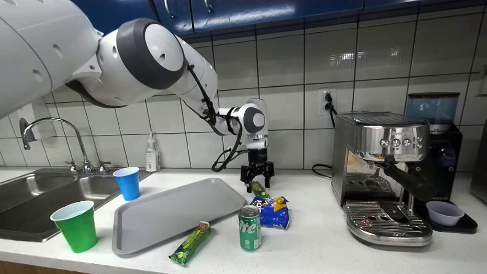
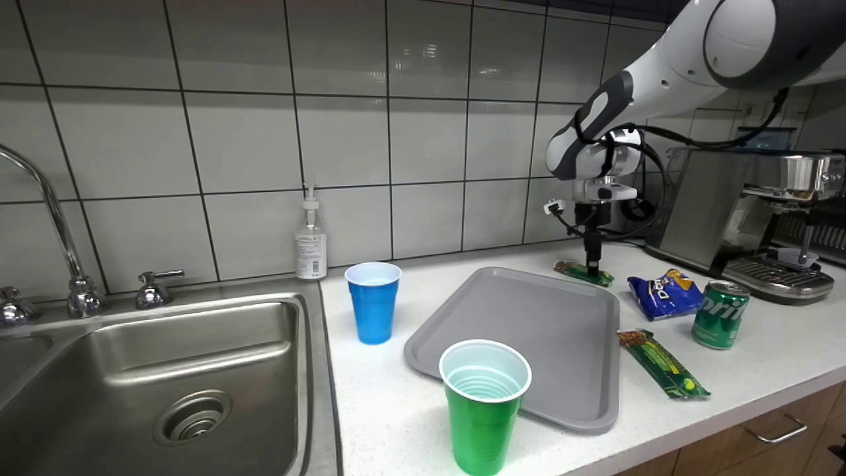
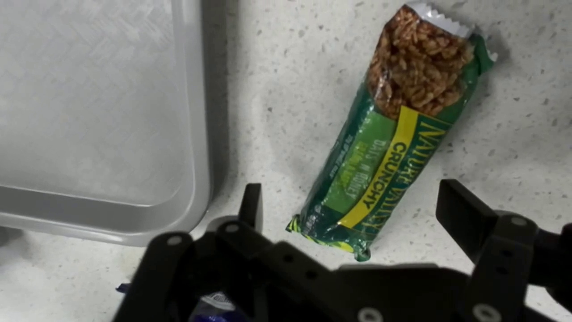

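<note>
My gripper [image 1: 258, 186] [image 2: 593, 270] [image 3: 351, 197] is open, pointing down, with nothing held. A green Nature Valley bar [image 3: 380, 147] lies flat on the counter, its lower end between the spread fingers in the wrist view and apart from both. This bar also shows in both exterior views [image 1: 261, 191] [image 2: 581, 272]. A grey tray [image 1: 179, 207] [image 2: 522, 330] [image 3: 89, 112] lies beside it. A blue snack bag [image 1: 274, 217] [image 2: 663, 295] is close by, mostly hidden by the gripper in the wrist view. A second green bar [image 1: 191, 243] [image 2: 664, 363] lies near the tray.
A green Sprite can [image 1: 250, 234] [image 2: 722, 317] stands by the bag. A blue cup [image 1: 128, 186] [image 2: 372, 311] and green cup [image 1: 78, 230] [image 2: 486, 430] stand beside the tray. An espresso machine [image 1: 388, 133], a pump bottle [image 1: 151, 158], a sink [image 2: 198, 350] and the tiled wall bound the counter.
</note>
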Robot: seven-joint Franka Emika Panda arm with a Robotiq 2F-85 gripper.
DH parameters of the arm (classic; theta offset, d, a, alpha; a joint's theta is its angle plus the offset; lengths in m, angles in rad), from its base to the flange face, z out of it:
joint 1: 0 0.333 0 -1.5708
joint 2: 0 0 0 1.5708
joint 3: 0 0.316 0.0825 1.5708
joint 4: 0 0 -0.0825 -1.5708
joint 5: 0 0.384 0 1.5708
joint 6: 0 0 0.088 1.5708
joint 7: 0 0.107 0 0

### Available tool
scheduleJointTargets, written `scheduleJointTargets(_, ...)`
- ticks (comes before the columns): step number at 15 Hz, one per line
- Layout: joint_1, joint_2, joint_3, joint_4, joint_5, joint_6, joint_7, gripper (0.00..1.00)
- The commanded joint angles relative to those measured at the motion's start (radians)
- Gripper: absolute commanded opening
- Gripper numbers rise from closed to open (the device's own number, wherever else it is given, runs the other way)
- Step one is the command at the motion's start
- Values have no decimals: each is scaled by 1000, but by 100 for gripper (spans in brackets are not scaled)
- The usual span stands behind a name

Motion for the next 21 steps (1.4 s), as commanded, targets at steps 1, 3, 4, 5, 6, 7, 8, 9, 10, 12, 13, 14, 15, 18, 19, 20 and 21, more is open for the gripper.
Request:
scheduleJointTargets(1,-24,28,24,61,6,-14,35,100)
scheduleJointTargets(3,-24,31,25,65,5,-14,37,100)
scheduleJointTargets(4,-24,31,25,67,4,-13,37,100)
scheduleJointTargets(5,-25,32,25,68,4,-12,38,100)
scheduleJointTargets(6,-25,34,25,71,3,-10,39,92)
scheduleJointTargets(7,-26,35,26,73,3,-8,37,74)
scheduleJointTargets(8,-27,36,26,74,3,-7,36,65)
scheduleJointTargets(9,-27,36,26,74,3,-5,36,58)
scheduleJointTargets(10,-28,36,26,75,3,-4,35,49)
scheduleJointTargets(12,-31,37,27,77,3,-3,33,33)
scheduleJointTargets(13,-32,38,27,79,3,-3,32,27)
scheduleJointTargets(14,-33,39,27,81,4,-4,33,18)
scheduleJointTargets(15,-35,40,27,83,4,-5,34,13)
scheduleJointTargets(18,-38,33,26,78,3,-3,30,13)
scheduleJointTargets(19,-40,28,26,75,3,-3,26,13)
scheduleJointTargets(20,-42,24,27,71,3,-2,23,13)
scheduleJointTargets(21,-32,13,12,55,18,5,12,13)
